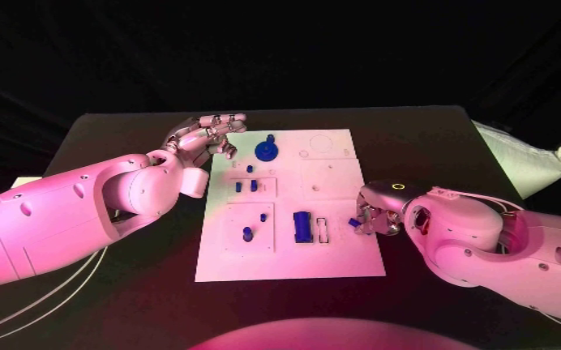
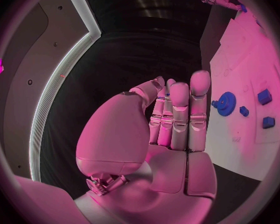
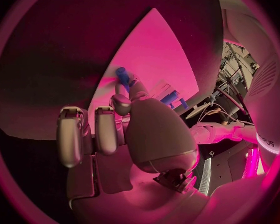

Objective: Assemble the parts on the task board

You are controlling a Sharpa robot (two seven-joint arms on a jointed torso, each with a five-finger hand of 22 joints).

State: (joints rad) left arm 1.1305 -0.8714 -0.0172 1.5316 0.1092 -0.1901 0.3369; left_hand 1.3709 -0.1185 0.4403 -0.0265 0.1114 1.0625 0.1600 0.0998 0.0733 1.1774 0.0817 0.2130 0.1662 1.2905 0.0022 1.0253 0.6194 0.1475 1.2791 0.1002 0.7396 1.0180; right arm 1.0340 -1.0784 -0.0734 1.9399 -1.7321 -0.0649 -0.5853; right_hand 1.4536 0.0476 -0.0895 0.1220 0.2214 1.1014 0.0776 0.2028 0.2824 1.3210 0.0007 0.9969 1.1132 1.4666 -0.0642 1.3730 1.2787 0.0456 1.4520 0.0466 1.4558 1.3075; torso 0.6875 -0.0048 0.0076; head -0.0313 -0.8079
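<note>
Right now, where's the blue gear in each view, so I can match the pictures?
Head view: blue gear on the white board's far end, beside the left hand.
Left wrist view: gear just past the fingers.
Right wrist view: can't make it out.
Shared landmark: the white board.

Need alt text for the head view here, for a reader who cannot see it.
A white task board lies on a black table, with a blue gear and small blue parts on it. The right hand pinches a blue part at its edge; the left hand hovers open.
</note>
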